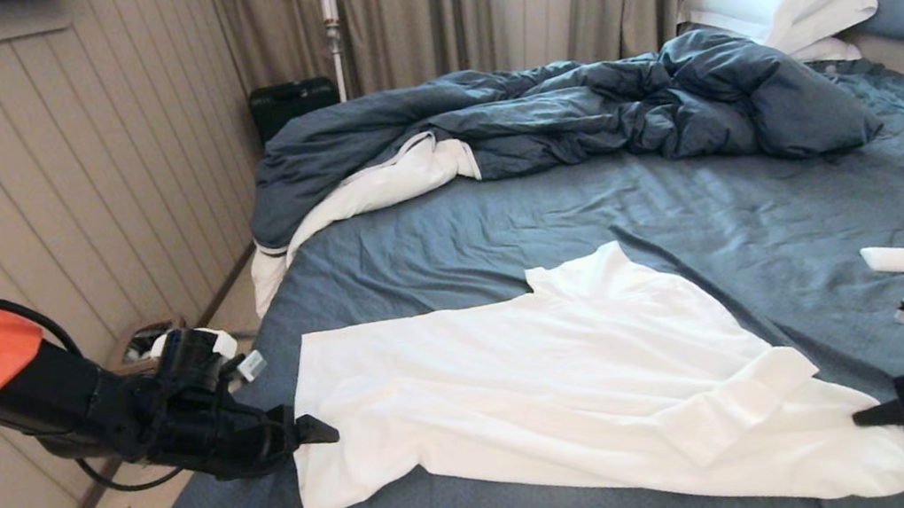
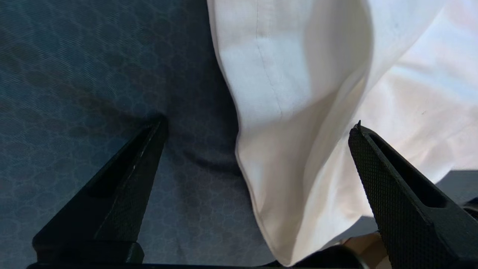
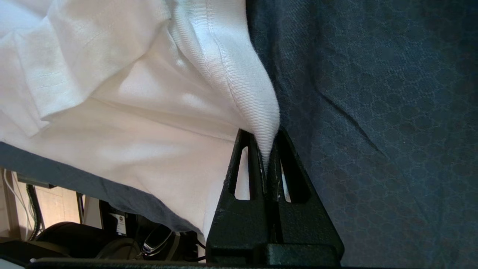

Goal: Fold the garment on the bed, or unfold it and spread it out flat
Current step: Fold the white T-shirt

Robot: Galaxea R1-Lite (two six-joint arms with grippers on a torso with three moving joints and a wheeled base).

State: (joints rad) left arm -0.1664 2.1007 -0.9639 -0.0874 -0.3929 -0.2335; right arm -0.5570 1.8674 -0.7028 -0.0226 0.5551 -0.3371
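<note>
Across the bed (image 1: 501, 220), at six o'clock, the garment (image 1: 542, 375) is being spread: its ribbed edge is clamped by the right end effector (image 3: 269, 149), while the left end effector (image 2: 257, 130), fully released, must next be closed on the hem between its fingers.

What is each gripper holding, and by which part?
Right gripper pinches the garment by its ribbed collar edge. Left gripper, jaws open, holds nothing.
</note>
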